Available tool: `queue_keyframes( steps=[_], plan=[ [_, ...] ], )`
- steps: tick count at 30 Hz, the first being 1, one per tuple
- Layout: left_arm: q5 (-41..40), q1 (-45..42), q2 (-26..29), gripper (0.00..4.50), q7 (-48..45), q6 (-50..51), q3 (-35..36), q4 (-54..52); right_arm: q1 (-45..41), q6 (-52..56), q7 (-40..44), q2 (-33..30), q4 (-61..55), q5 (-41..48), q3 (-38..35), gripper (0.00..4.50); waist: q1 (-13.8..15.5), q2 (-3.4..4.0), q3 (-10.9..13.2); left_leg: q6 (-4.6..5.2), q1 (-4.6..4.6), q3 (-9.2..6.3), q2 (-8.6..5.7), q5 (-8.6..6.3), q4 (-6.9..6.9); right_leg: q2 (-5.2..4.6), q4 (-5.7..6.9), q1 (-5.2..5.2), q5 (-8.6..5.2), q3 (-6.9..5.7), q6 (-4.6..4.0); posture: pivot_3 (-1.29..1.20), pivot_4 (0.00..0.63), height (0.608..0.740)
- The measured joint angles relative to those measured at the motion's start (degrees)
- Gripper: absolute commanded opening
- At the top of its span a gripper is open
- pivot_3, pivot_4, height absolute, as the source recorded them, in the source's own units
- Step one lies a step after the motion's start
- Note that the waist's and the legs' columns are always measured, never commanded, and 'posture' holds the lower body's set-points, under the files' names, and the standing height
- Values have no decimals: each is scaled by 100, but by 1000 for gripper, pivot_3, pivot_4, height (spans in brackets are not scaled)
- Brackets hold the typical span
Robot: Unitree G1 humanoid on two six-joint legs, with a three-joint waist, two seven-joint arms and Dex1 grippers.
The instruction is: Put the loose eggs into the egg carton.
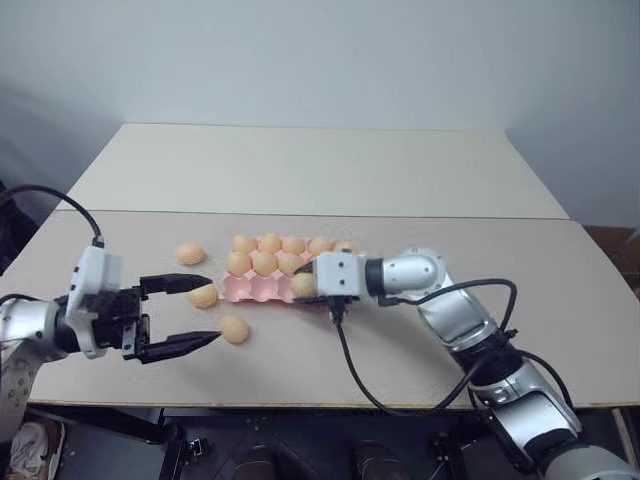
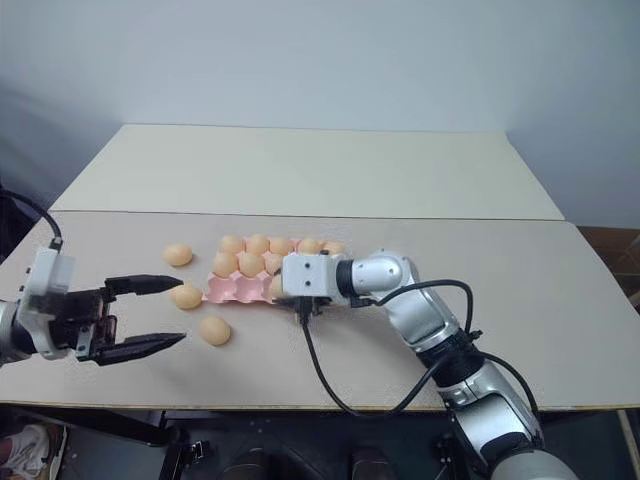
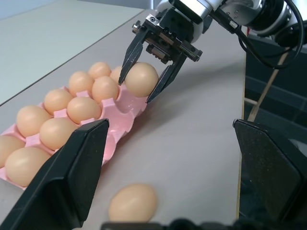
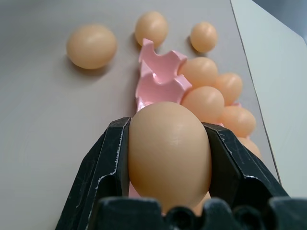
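left gripper (image 1: 182, 314): nearest the robot, over the near left of the table (image 1: 420, 180), fingers spread wide with nothing between them.
loose egg, nearest (image 1: 234, 329): on the table just ahead of the left gripper's lower fingertip, apart from it.
loose egg by the carton (image 1: 203, 295): lies against the left end of the egg carton (image 1: 262, 290), near the upper fingertip.
right gripper (image 3: 142, 79): clamped on one held egg (image 4: 169, 152), a black finger on each side (the egg bulges well past the pads), lifted over the near row at the carton's right part.
egg carton: pink tray in the middle of the table; the far and middle rows look mostly filled, while the near row has bare cups.
far loose egg (image 1: 190, 254): on the table beyond the carton's left end, well apart from both grippers.
step in hand: carrying the held egg to a bare near-row cup, by my reading.
next move: calls for centring the egg over a bare cup, lowering until it seats, then releasing.
in the way: the seated eggs just beside the bare cups leave little room for the fingers; the right arm's black cable (image 1: 350, 370) trails over the table's near edge.
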Motion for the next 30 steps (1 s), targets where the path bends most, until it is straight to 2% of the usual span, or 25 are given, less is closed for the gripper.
queue_keyframes(
  steps=[5, 12, 13, 20, 30],
  plan=[
    [-66, -75, -8, 4500, 38, 48, -2, 1, 0, 43, -437, 149, 445, -240, 2, 1942, -15, 0, 0, 0, 0, 0, 0, 0, 0, 1, 1, -2, 0, 1, -1, 0, 150, 740],
    [-74, -92, -7, 4500, 32, 48, -2, 2, 0, 252, -523, 194, 471, -279, 5, 4334, -24, 0, 0, 0, -7, 0, 0, 0, 0, 0, 1, -5, 0, 0, 0, 0, 150, 740],
    [-74, -92, -7, 4500, 27, 48, -2, 2, 1, 265, -511, 184, 448, -267, 3, 4460, -24, 0, 0, 0, -7, 0, 0, 0, 0, 0, 1, -6, 0, 1, 0, 0, 150, 740],
    [-68, -111, -7, 4500, 13, 45, -7, 16, 125, 515, -388, -49, -56, 108, -335, 4460, -15, 0, 0, 0, -10, 0, 0, 0, 0, 0, -1, -6, 0, 0, 0, 0, 150, 740],
    [165, -70, 70, 4500, -63, -86, 84, 451, 1356, 809, 676, -1479, -1002, 2103, -2172, 4460, 23, -1, 0, 1, -8, -1, 0, 0, 0, -1, -5, -1, 0, -2, 0, 0, 150, 740]
  ],
)
